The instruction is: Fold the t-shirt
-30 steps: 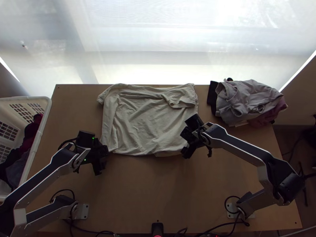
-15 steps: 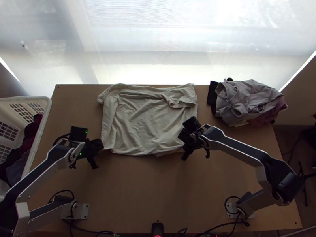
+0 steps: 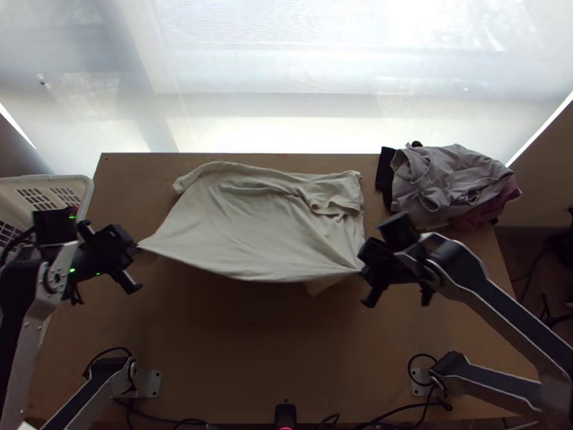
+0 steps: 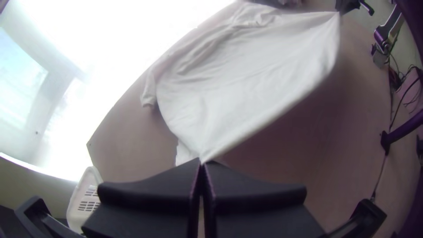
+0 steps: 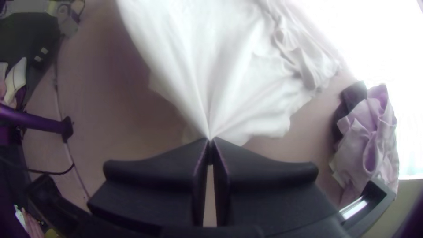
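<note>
Noted: shirt (image 3: 251,229) over table (image 3: 243,344), towards twelve o'clock; clothes pile (image 3: 455,183) on it, two o'clock; basket (image 3: 87,192) beside it, nine o'clock.

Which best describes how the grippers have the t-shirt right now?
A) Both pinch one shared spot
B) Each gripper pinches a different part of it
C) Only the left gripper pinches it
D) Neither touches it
B: the left gripper and right gripper each pinch the t-shirt, its near edge stretched between them.

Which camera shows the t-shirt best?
The top view: from above, you see most of the t-shirt, stretched sideways. The left wrist view shows the corner in the left gripper; the right wrist view shows creases fanning from the right gripper.
</note>
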{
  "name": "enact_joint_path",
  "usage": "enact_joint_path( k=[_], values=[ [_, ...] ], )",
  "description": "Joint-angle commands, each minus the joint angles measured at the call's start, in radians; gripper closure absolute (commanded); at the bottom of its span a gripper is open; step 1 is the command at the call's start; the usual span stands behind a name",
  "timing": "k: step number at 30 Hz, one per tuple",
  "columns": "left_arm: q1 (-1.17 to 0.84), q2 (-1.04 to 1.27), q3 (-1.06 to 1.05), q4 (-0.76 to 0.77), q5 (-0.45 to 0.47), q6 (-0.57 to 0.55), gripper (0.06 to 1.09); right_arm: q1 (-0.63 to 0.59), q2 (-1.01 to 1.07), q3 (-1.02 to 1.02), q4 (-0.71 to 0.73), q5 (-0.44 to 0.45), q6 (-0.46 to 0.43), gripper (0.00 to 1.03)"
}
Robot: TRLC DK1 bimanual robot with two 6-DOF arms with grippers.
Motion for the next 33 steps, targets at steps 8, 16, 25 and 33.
enact_joint_path(
  k=[8,16,25,33],
  values=[
    [0.071,-0.247,0.377,-0.326,0.114,-0.072,1.05,-0.153,-0.522,0.217,-0.393,-0.156,-0.005,1.00],
    [0.051,-0.233,0.627,-0.203,0.114,-0.311,1.05,-0.297,-0.484,0.625,-0.372,-0.196,0.033,1.00],
    [0.085,-0.074,0.173,0.344,0.115,-0.429,1.05,-0.358,-0.272,0.202,0.220,-0.246,0.076,1.00],
    [0.102,0.531,0.325,0.709,0.129,-0.472,1.05,-0.415,0.228,0.184,0.567,-0.208,0.010,1.00]
  ],
)
